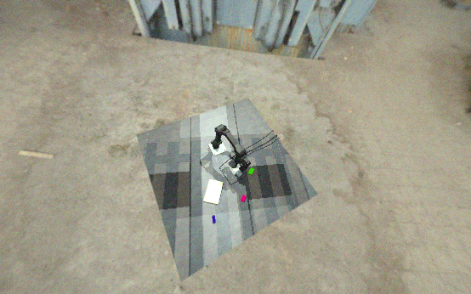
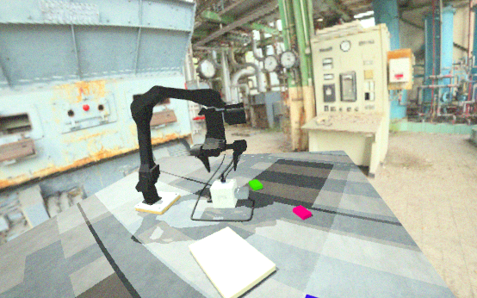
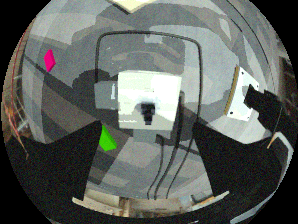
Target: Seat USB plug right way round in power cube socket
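The white power cube (image 2: pixel 223 197) (image 3: pixel 130 82) stands upright on the table. A black USB plug (image 2: pixel 223 177) (image 3: pixel 147 111) stands in the socket on its top; which way round it is and how deep it sits cannot be told. A grey block-like piece (image 2: pixel 243 192) (image 3: pixel 105 95) sits against one side of the cube. My gripper (image 2: pixel 222 170) (image 3: pixel 148 125) is open and empty, pointing down above the cube, with a finger to either side of the plug and not touching it.
Black cables run behind the cube, and a cable loop (image 2: pixel 192 211) (image 3: pixel 200 65) lies around it. A green block (image 1: pixel 251 171) (image 2: pixel 256 185) (image 3: pixel 107 140) is close by. A pink block (image 1: pixel 243 198) (image 2: pixel 302 212) (image 3: pixel 49 60), a cream slab (image 1: pixel 213 192) (image 2: pixel 232 260) and a blue block (image 1: pixel 213 219) lie farther off.
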